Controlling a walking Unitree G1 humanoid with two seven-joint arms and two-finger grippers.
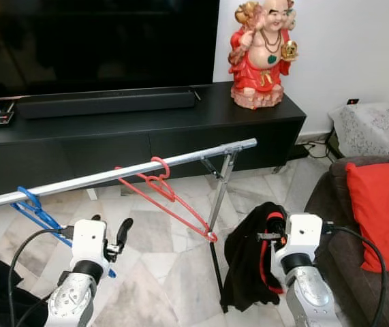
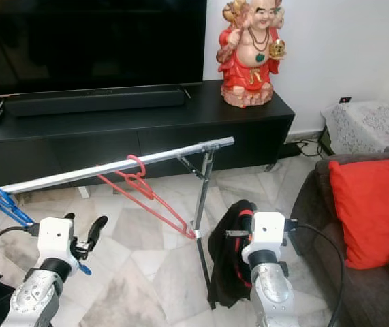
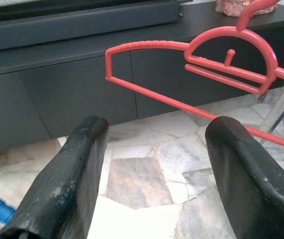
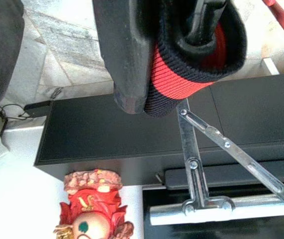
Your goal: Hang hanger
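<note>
Black garment (image 1: 245, 255) hangs from the right hand's (image 4: 201, 25) fingers.

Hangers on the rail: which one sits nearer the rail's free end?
The red hanger, hooked near mid-rail, towards the end by the statue. The blue hanger hangs at the opposite end, beside the left tool.

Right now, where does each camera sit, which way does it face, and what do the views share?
Left eye: head, looking down at the rail with red hanger and blue hanger; both arms show.
Right eye: same scene; left gripper, right gripper holding a black garment.
Left wrist: along its open fingers toward the red hanger and TV cabinet.
Right wrist: past the gripped garment toward the rail end and statue.
Shared: hanger, rail, cabinet.
</note>
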